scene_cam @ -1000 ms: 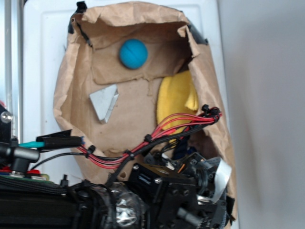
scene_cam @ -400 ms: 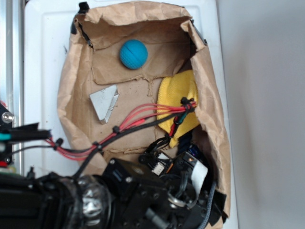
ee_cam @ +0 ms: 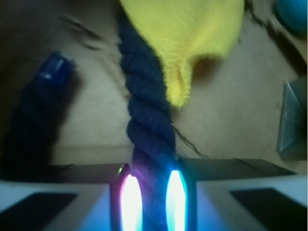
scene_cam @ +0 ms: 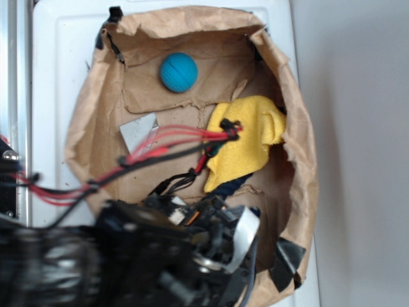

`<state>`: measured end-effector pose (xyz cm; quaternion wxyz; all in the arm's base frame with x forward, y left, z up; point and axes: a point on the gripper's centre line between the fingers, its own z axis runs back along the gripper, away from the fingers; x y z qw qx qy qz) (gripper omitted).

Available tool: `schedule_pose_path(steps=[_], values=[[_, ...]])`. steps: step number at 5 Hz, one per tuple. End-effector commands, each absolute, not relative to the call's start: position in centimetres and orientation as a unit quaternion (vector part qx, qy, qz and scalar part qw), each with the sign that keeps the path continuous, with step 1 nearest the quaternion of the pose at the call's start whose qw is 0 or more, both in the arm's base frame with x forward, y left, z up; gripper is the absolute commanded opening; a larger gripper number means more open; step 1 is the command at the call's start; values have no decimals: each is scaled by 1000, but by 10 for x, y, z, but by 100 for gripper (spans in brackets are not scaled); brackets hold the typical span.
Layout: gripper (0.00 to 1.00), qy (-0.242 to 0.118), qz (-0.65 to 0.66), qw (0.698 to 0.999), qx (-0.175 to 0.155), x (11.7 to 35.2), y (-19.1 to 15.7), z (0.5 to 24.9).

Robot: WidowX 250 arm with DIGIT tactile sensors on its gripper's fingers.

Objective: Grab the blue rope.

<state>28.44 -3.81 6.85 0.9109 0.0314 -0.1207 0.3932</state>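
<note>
The blue rope (ee_cam: 147, 110) is thick, twisted and dark navy. In the wrist view it runs from under the yellow cloth (ee_cam: 187, 33) down between my jaws. My gripper (ee_cam: 153, 197) is shut on it, both lit pads pressed against the strand. A second dark strand (ee_cam: 31, 130) with a blue tip lies at the left, blurred. In the exterior view a short piece of the rope (scene_cam: 228, 186) shows below the yellow cloth (scene_cam: 246, 137); the gripper itself is hidden behind the arm (scene_cam: 172, 249).
Everything lies inside a torn brown paper bag (scene_cam: 300, 166) on a white surface. A round light-blue ball (scene_cam: 177, 71) sits at the back. A grey metal triangle (scene_cam: 137, 132) lies at the left. Red and black cables (scene_cam: 160, 150) cross the bag.
The arm has moved left and slightly up in the exterior view. The bag's right wall has swung outward. The yellow cloth has spread out sideways and shows more fully.
</note>
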Motion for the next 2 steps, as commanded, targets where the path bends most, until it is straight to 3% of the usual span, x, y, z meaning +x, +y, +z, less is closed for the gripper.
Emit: schedule_pose_path(steps=[1,2], values=[[0,-135,423,896,11,266,17,136],[0,-117,422,899,-5,263,28,164]])
